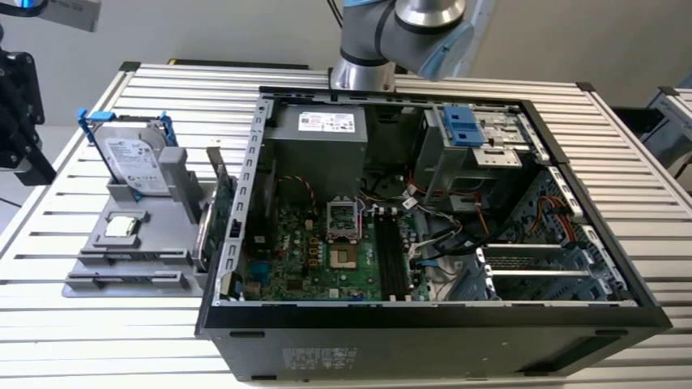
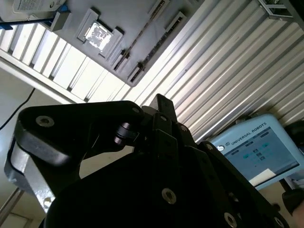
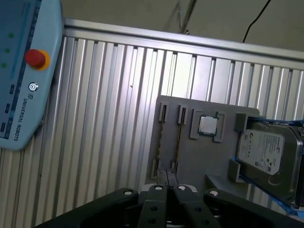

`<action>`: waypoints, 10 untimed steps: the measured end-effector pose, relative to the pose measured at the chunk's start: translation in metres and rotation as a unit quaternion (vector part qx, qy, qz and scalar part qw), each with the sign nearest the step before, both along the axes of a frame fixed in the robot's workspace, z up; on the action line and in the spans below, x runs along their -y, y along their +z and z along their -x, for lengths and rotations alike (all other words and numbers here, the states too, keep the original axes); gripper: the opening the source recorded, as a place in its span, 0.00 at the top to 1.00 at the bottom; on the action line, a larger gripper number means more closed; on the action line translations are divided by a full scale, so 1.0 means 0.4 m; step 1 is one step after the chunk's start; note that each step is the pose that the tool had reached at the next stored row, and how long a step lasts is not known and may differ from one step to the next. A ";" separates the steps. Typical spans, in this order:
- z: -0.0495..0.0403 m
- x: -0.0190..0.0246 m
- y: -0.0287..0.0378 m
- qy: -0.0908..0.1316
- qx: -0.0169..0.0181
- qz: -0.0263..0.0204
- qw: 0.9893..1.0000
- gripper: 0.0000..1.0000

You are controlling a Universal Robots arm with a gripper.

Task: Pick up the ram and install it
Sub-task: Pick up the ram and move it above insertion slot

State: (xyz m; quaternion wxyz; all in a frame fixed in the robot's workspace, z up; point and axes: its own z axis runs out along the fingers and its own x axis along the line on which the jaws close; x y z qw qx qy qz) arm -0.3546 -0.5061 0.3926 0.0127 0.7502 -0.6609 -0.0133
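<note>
Where the gripper [image 3: 167, 174] hovers near the tray [image 3: 190, 156], fingers [image 3: 162, 183] seem pressed together

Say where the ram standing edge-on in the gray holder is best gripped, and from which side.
Grip the ram at the middle of its upper long edge, coming straight down from above and clamping its two flat faces. It stands edge-on in a slot of the gray holder, with brackets at both ends, so probably only that edge and the upper faces are free.
</note>
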 end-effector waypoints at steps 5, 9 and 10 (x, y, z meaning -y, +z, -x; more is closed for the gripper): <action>0.000 0.000 0.000 0.001 0.000 0.000 1.000 0.00; 0.000 0.000 0.000 0.002 0.000 0.000 1.000 0.00; 0.000 0.000 0.000 0.002 0.000 0.000 1.000 0.00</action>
